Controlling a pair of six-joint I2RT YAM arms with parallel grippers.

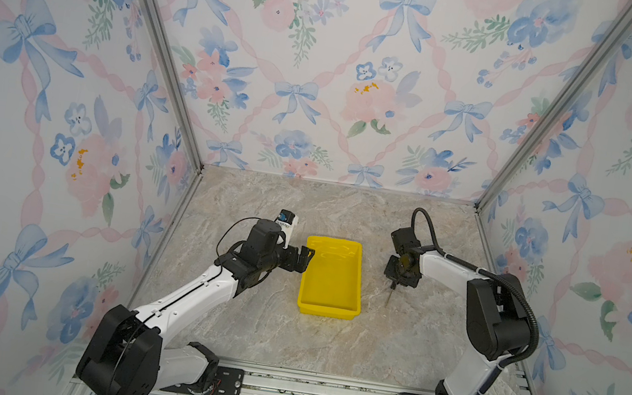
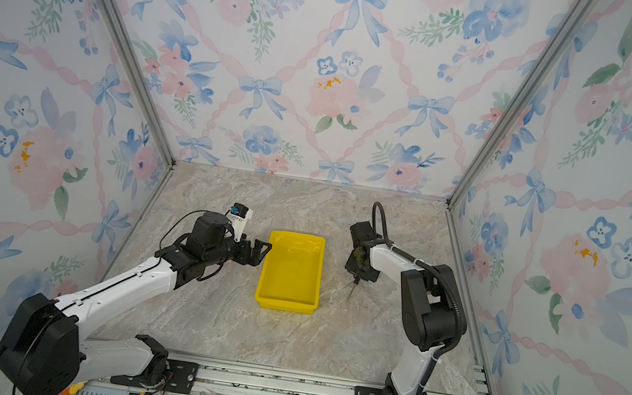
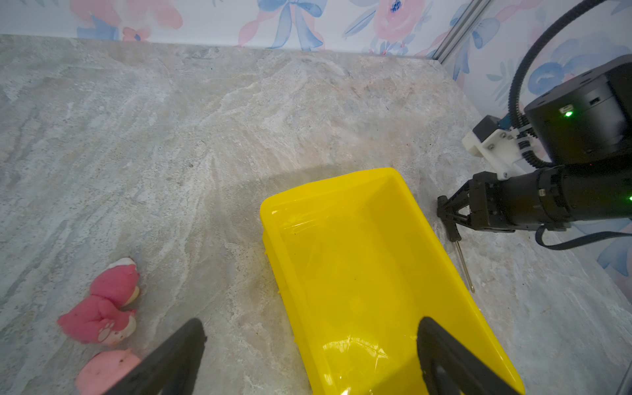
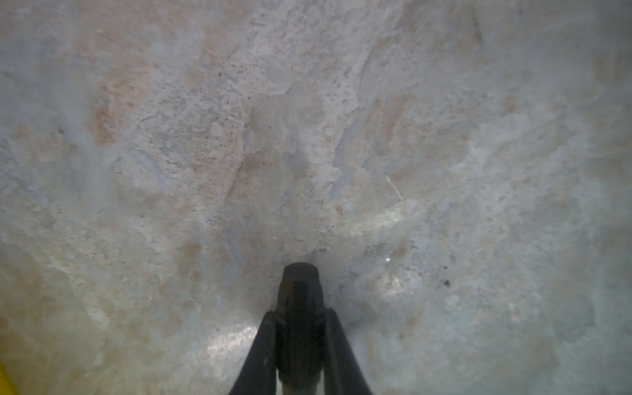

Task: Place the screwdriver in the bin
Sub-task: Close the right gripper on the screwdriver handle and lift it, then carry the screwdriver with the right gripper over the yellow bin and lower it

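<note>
Pinching black handle of slim silver-shafted screwdriver, right gripper has jaws clamped on it — tool on marble-look tabletop at bin's 3 o'clock. Bright yellow low-walled plastic bin empty; lift, transfer, release remain. Left gripper spread wide at bin's 9 o'clock rim.

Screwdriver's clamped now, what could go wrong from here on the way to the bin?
1. The right gripper holds the screwdriver only by its handle, so the long shaft may swing or pivot once lifted.
2. The shaft lies close beside the bin; a low carry could catch its tip on the near wall and shove the bin.
3. The left gripper hangs open at the bin's opposite rim, so crossing far over risks a clash between the arms.
</note>
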